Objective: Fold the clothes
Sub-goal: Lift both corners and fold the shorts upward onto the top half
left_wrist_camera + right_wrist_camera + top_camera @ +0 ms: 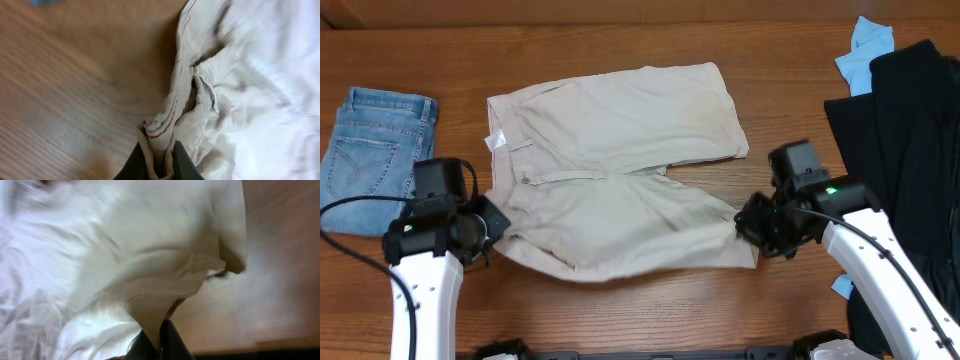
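Pale beige cotton shorts (620,170) lie lengthwise left-to-right | left gripper (487,227) pinches near waist corner | right gripper (746,223) pinches near hem | upper leg beyond both.

- My overhead view loses the black garment (910,140) past its right edge.
- Both wrist views blur the khaki shorts (240,90); their bottom edges crop the left gripper (159,162) and right gripper (159,342).

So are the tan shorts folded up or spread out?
Spread out: the far leg of the shorts lies on the table and the near leg is held up off it, left claw and right claw pinching edges.
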Motion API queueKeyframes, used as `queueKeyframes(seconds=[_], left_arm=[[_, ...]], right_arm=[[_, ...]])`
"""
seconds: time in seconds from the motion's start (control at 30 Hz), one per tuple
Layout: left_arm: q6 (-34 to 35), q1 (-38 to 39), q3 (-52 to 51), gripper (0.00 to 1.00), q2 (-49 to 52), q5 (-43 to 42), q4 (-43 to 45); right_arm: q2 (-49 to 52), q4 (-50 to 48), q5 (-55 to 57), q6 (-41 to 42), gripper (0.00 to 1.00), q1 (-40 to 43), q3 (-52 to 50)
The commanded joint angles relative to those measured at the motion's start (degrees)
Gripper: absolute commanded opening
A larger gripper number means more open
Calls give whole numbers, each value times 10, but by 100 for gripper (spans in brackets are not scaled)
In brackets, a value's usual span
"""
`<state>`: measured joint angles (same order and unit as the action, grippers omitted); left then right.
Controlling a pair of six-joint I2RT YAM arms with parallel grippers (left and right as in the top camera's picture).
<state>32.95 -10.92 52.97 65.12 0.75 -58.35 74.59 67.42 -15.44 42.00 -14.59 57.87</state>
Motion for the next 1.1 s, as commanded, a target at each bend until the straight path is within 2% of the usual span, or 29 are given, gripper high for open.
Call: queueKeyframes(seconds=[0.0, 0.03, 0.17, 0.33, 0.57, 0.87, 1.07], left_arm=[[-17, 0, 38, 4, -26, -3, 14], [-14, 0, 41, 4, -27, -4, 25], [-7, 0, 42, 4, -27, -3, 78], [7, 0, 42, 4, -26, -7, 160], [10, 1, 42, 4, 14, -8, 280], [44, 1, 42, 4, 144, -23, 396], [50, 1, 42, 5, 194, -23, 445]], right_arm=[[-10, -13, 101, -48, 4, 5, 80], [-10, -27, 142, -59, 4, 5, 112], [-9, -100, 189, -123, 4, 9, 153], [2, -218, 199, -184, 4, 33, 154], [87, -371, 199, -271, 4, 41, 154], [160, -537, 200, -318, 4, 41, 154], [194, -583, 199, -318, 4, 41, 154]])
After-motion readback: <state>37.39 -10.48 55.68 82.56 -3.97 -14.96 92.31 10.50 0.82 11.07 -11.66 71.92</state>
